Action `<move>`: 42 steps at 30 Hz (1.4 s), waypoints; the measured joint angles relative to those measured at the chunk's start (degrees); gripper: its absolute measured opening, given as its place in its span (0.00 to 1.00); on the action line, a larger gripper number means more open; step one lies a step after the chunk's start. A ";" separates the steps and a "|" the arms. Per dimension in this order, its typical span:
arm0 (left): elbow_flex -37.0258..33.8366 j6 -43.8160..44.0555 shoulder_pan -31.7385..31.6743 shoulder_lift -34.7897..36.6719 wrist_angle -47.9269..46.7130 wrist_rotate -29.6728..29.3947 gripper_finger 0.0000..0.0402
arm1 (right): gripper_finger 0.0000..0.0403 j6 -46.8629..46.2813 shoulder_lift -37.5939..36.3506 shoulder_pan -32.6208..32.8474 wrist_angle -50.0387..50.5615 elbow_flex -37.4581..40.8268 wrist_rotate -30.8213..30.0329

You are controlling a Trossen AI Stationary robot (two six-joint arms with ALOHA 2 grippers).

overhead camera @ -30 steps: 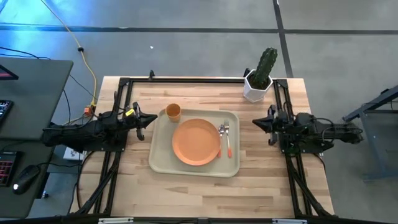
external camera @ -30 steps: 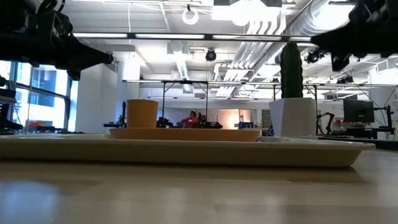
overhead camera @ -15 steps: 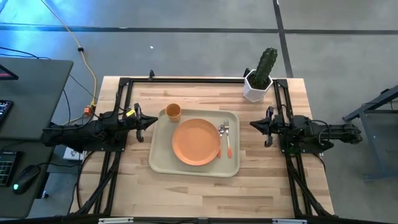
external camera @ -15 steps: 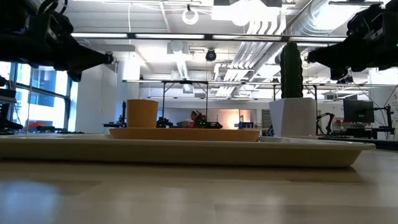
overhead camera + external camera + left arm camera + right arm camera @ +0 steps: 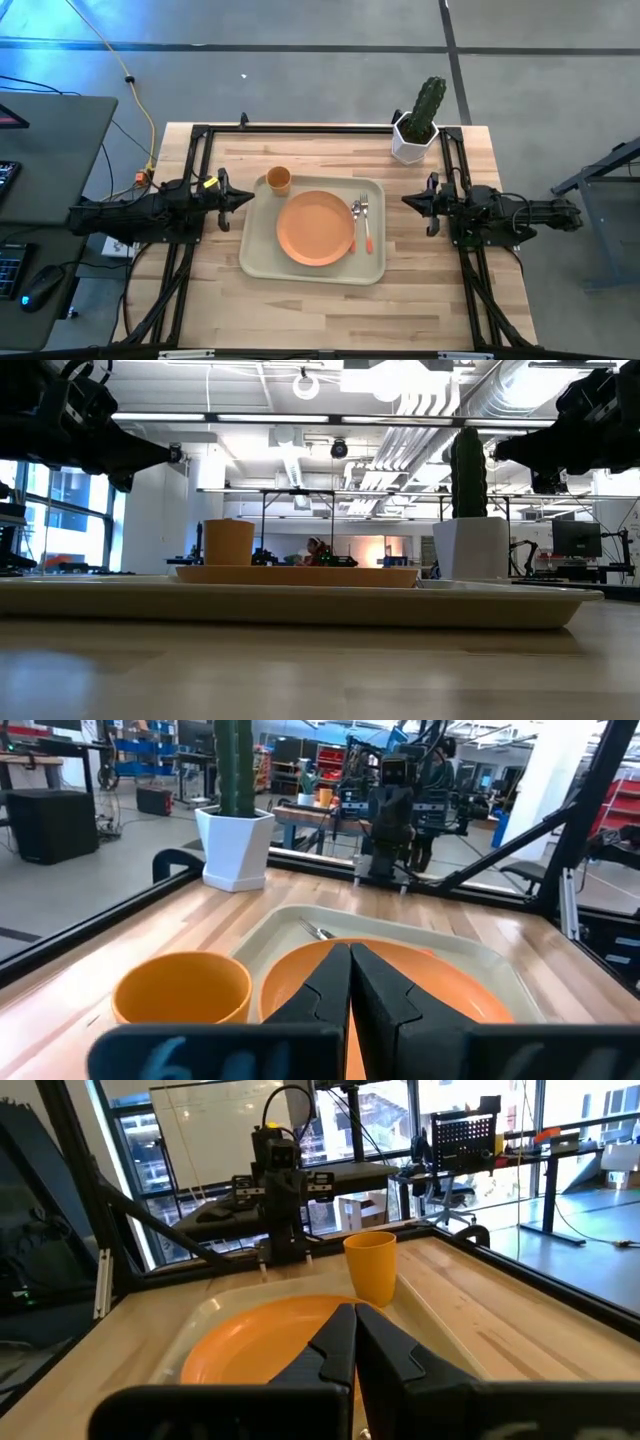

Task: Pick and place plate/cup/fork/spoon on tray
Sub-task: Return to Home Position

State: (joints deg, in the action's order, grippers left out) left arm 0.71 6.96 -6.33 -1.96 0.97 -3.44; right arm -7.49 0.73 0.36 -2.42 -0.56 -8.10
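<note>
The cream tray point(image 5: 262, 262) lies at the table's middle. On it lie the orange plate point(image 5: 315, 228), the orange cup point(image 5: 278, 180) upright at the tray's far left corner, and the fork and spoon point(image 5: 362, 222) side by side right of the plate. My left gripper point(image 5: 248, 197) hovers shut and empty at the tray's left edge, near the cup point(image 5: 185, 988). My right gripper point(image 5: 405, 200) hovers shut and empty just off the tray's right edge. Each wrist view shows the plate point(image 5: 262, 1342) past shut fingers.
A cactus in a white hexagonal pot point(image 5: 415, 140) stands at the table's far right corner, behind my right arm. Black frame rails point(image 5: 320, 127) run along the table's far, left and right sides. Bare wood lies on the tray's near side.
My right gripper has come down and a little toward the tray's right edge, then held still. The things on the tray have not moved.
</note>
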 joint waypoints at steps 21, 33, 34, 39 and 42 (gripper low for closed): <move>0.00 -2.65 0.00 -0.11 0.09 -0.15 0.00 | 0.00 0.00 0.00 0.00 0.02 0.04 -0.04; 0.00 -2.65 0.00 -0.13 0.13 -0.17 0.00 | 0.00 0.00 0.00 0.00 0.02 0.07 -0.07; 0.00 -2.65 0.00 -0.13 0.11 -0.17 0.00 | 0.00 0.00 0.01 0.00 0.02 0.07 -0.07; 0.00 -2.65 -0.02 -0.13 0.11 -0.17 0.00 | 0.00 0.00 0.02 0.00 0.02 0.07 -0.09; 0.00 -2.65 -0.01 -0.12 0.13 -0.17 0.00 | 0.00 0.00 0.00 0.00 0.02 0.07 -0.09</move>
State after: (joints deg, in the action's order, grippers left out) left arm 0.71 4.32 -6.34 -2.08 1.10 -3.62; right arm -7.49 0.74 0.36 -2.39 -0.49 -8.19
